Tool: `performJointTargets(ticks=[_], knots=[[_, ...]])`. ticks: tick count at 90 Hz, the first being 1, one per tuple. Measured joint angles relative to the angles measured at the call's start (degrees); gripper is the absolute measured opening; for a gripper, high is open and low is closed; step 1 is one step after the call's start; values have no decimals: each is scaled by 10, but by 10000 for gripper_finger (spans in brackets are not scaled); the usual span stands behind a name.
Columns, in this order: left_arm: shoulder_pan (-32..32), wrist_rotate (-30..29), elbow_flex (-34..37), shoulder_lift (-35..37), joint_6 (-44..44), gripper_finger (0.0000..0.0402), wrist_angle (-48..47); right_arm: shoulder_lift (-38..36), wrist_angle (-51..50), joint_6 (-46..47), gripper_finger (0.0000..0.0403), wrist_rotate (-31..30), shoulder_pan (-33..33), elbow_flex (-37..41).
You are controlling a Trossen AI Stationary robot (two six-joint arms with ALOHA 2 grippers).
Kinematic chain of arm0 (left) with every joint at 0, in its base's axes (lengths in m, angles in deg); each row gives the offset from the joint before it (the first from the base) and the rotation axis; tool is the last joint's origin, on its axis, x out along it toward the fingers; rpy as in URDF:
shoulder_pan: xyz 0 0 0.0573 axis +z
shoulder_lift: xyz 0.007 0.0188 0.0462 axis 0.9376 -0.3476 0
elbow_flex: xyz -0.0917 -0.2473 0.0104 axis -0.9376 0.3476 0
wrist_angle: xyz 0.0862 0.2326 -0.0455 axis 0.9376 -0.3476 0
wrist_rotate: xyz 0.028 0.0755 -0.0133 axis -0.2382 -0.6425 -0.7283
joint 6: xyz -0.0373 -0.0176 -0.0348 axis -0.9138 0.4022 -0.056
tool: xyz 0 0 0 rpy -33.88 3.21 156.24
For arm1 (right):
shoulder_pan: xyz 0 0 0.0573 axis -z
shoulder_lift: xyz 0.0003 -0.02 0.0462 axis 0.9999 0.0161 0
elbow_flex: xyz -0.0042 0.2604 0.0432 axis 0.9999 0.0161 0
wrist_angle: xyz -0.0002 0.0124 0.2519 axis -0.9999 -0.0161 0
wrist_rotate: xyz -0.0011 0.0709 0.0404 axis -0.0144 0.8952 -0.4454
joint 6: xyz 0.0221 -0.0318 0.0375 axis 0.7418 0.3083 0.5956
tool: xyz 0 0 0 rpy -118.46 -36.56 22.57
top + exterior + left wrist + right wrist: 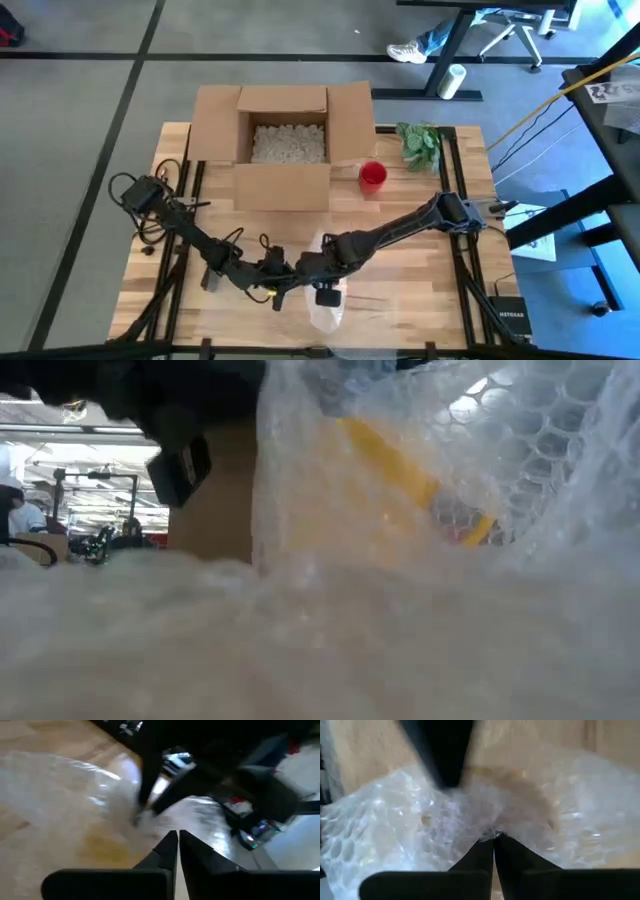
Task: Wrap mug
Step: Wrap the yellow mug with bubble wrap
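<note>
One of our grippers pinches the bubble wrap [326,305].

Our right gripper [493,836] has its jaws clamped on the wrap; our left gripper [178,834] stands nearly closed at the sheet's edge.

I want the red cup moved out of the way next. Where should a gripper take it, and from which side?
Judging from the high view, the red cup stands upright, mouth up, beside the cardboard box. Probably best to come straight down and pinch across its rim or upper wall, closing along the box front, since the box flap crowds one side and the green leafy item lies behind.
</note>
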Motion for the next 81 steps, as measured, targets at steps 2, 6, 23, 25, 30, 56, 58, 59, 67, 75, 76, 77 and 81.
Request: performJointTargets(ticks=[2,6,23,25,30,56,58,59,67,75,76,77,81], knots=[[-4,0,0,4,3,0,0,0,4,0,0,2,0,0],[-10,0,0,11,7,0,0,0,15,0,0,6,0,0],[-40,0,0,22,-6,0,-7,22,64,-21,0,33,3,2],[-44,0,0,22,-12,0,-13,26,71,-23,0,41,4,3],[-54,0,0,22,-26,0,-31,33,79,-24,0,63,7,11],[-42,-6,1,22,-47,0,-76,49,68,-21,0,96,15,8],[-38,-6,1,22,-43,0,-76,49,62,-21,0,96,15,4],[-36,-6,1,22,-41,0,-76,50,58,-21,0,96,16,1],[-20,-4,1,21,-43,0,-95,50,41,-21,0,90,15,-10],[-7,-4,1,15,-51,0,-105,47,17,-16,0,89,14,-23],[-5,-4,1,13,-51,0,-104,47,14,-13,0,89,14,-25],[-4,-4,1,12,-51,0,-103,47,10,-12,0,89,14,-28],[1,-2,1,9,-53,0,-101,47,-6,-11,0,89,15,-40]])
